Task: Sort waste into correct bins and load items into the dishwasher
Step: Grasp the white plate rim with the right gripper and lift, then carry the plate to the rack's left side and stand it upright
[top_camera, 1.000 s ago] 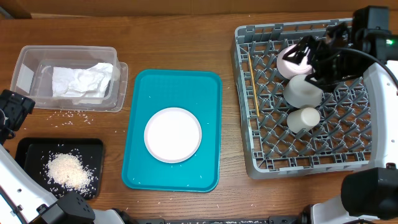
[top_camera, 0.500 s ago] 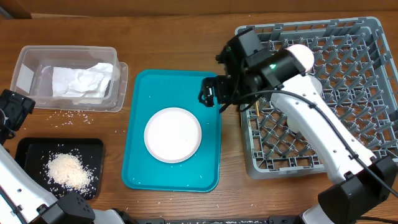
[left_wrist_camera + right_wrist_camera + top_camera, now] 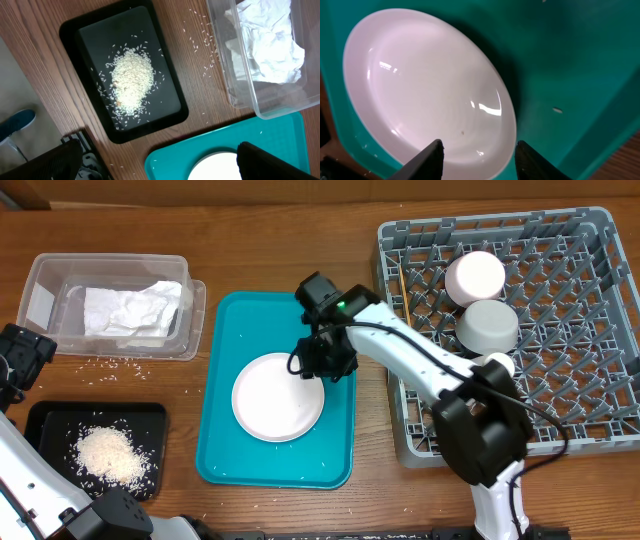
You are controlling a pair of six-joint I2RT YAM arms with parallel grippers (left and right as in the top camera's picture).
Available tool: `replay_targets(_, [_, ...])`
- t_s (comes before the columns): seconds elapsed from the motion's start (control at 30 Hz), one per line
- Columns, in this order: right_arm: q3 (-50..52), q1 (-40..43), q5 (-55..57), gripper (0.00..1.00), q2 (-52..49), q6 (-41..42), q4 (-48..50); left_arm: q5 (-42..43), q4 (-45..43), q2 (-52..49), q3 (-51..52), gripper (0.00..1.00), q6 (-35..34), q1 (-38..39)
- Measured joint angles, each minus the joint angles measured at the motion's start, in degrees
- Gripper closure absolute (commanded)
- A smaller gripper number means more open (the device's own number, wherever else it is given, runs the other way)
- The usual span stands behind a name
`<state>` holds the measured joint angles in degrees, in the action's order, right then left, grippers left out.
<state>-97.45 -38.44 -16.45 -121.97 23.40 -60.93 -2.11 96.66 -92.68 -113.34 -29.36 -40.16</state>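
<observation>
The pink plate [image 3: 278, 397] lies flat in the middle of the teal tray [image 3: 230, 330], near the middle of the picture. The right gripper [image 3: 322, 360] hangs over the plate's upper right edge. In the wrist view its two fingers [image 3: 432, 156] are spread apart with the plate's rim below the gap, and they hold nothing.

The rack [image 3: 560, 430] fills the right side of the picture. In its upper part sit the pink bowl [image 3: 475, 275] and, just below it, the grey-green bowl [image 3: 487, 325]. The cup [image 3: 497, 363] peeks out under that, partly hidden by the arm. The chopsticks [image 3: 404, 310] lie along the rack's left side.

At the upper left, the napkins [image 3: 130, 308] are in the clear tub [image 3: 40, 300]. At the lower left, the rice [image 3: 108, 453] is heaped in the black tray [image 3: 45, 420]. A few loose grains [image 3: 120, 362] lie on the table [image 3: 280, 240] between the two.

The left gripper [image 3: 20, 355] is at the left edge, between tub and black tray. Its fingers [image 3: 65, 160] are wide apart and empty.
</observation>
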Motion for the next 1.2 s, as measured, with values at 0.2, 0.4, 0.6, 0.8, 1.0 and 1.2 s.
replay_targets(0.2, [0.0,-0.5,0.1,0.62,-6.1,0.7,0.9,0.0,0.0,0.0,0.0,0.0,0.0,0.0])
replay_targets(0.4, [0.0,-0.4,0.2,0.96,-6.2,0.9,0.9,0.0,0.0,0.0,0.0,0.0,0.0,0.0])
replay_targets(0.6, [-2.3,0.3,1.0,0.96,-6.5,0.5,-5.1,0.0,0.0,0.0,0.0,0.0,0.0,0.0])
replay_targets(0.8, [-13.5,7.3,11.1,0.96,-2.5,0.6,-16.4,0.0,0.0,0.0,0.0,0.0,0.0,0.0])
replay_targets(1.0, [-20.9,15.5,26.2,0.96,10.1,0.6,-20.7,0.0,0.0,0.0,0.0,0.0,0.0,0.0])
replay_targets(1.2, [-21.8,23.2,46.2,0.96,16.6,0.9,-22.1,0.0,0.0,0.0,0.0,0.0,0.0,0.0])
